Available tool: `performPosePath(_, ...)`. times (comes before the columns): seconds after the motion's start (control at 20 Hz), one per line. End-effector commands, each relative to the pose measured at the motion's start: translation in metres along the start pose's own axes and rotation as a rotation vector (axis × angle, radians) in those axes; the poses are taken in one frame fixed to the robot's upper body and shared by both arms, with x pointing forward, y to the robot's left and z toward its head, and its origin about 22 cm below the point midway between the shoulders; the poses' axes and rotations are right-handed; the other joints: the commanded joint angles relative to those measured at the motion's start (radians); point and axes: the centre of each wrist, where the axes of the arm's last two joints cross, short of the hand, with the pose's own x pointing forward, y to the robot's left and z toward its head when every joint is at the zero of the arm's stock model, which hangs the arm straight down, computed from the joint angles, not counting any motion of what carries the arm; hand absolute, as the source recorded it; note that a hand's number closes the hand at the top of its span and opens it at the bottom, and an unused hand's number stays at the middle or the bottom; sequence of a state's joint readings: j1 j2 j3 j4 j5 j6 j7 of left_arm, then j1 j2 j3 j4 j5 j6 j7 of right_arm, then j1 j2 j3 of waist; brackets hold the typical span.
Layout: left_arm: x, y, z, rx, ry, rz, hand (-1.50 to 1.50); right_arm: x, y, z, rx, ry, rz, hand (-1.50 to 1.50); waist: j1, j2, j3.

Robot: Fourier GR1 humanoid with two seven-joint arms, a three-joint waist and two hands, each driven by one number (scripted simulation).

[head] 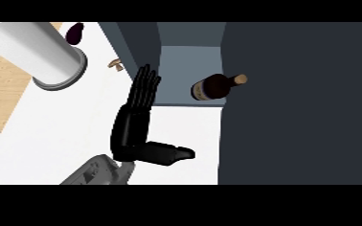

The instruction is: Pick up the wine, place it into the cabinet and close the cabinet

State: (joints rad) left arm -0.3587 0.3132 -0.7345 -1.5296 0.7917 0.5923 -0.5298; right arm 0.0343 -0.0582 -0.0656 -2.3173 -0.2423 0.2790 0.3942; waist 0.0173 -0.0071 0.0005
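The dark brown glass wine bottle (214, 87) with a tan cork top sits inside the open grey-blue cabinet (185, 60), just right of centre frame beside the dark door panel (290, 105). The black left hand (134, 119) is open, holding nothing. Its fingers are straight and the thumb is out, and it shows over the white bench (63, 124) left of the bottle, apart from it.
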Motion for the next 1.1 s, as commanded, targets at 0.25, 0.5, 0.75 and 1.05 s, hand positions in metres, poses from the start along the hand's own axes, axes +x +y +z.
performPosePath(0.25, 0.064, -0.004, 0.049, 0.005, -0.019, 0.018, -1.50, 0.000, 0.005, 0.003, 0.109, 0.032, 0.071, 1.50, -0.009, 0.003, 0.000)
performPosePath(0.5, 0.057, 0.021, 0.071, 0.066, -0.065, -0.025, -1.50, 0.013, 0.003, 0.006, 0.326, 0.077, 0.177, 1.50, -0.003, 0.004, -0.001)
performPosePath(0.75, 0.081, 0.039, 0.111, 0.133, -0.054, -0.072, -1.50, 0.020, 0.003, 0.020, 0.446, 0.110, 0.138, 1.50, -0.001, 0.002, -0.001)
performPosePath(1.05, 0.123, 0.066, 0.116, 0.159, -0.086, -0.071, -1.50, 0.020, 0.051, 0.027, 0.531, 0.143, -0.022, 1.50, 0.004, 0.000, -0.002)
